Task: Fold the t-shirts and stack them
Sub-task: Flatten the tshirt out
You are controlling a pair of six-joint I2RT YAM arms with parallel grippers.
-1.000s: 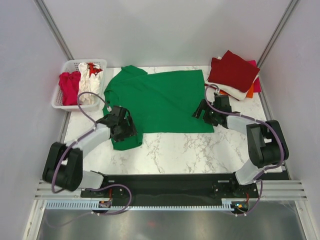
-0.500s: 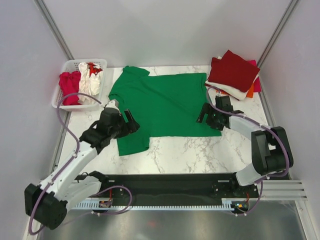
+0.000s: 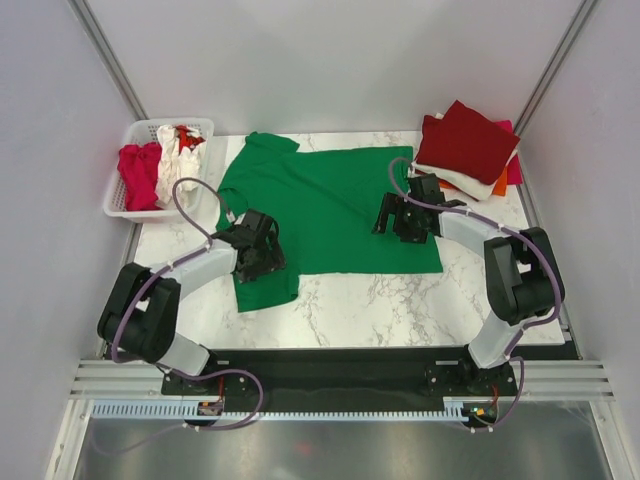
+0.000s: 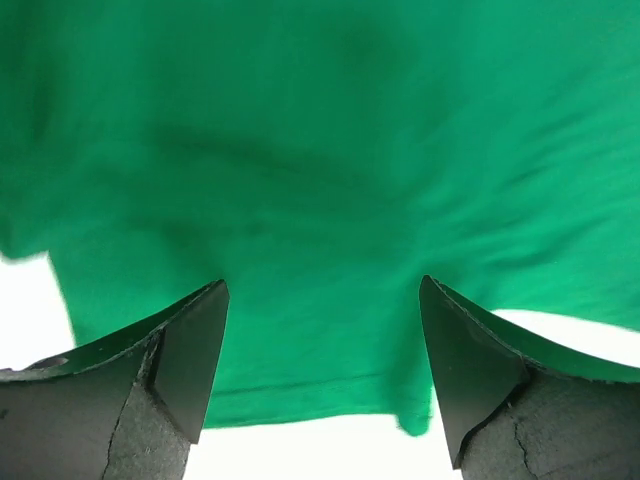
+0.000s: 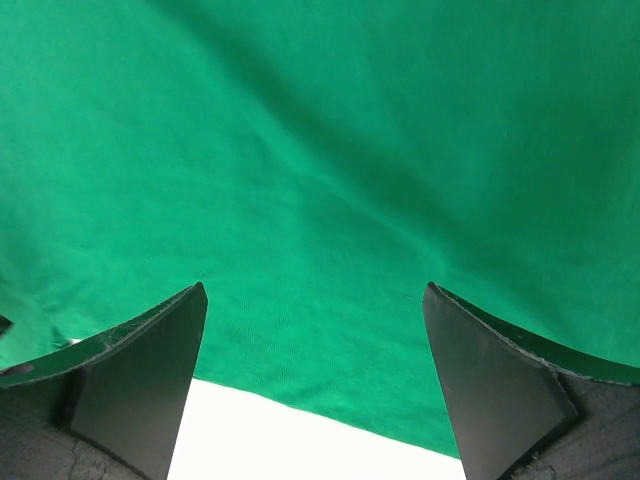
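Note:
A bright green t-shirt point(image 3: 325, 205) lies spread flat on the marble table, collar to the left. My left gripper point(image 3: 268, 247) is open over its near left part, by the sleeve; in the left wrist view the green cloth point(image 4: 320, 200) and its hem lie between the fingers point(image 4: 190, 350). My right gripper point(image 3: 392, 215) is open over the shirt's right part; the right wrist view shows green cloth point(image 5: 320, 180) and its edge. A stack of folded shirts, dark red point(image 3: 467, 140) on top of white, orange and magenta, sits at the back right.
A white slatted basket point(image 3: 118, 205) at the back left holds magenta point(image 3: 138, 172), white and red shirts. Bare marble point(image 3: 380, 300) lies in front of the green shirt. Grey walls close in both sides.
The left arm has dropped back low and its gripper has come in over the shirt's left part. The right gripper has moved left, further onto the shirt. The shirt's right edge has shifted slightly.

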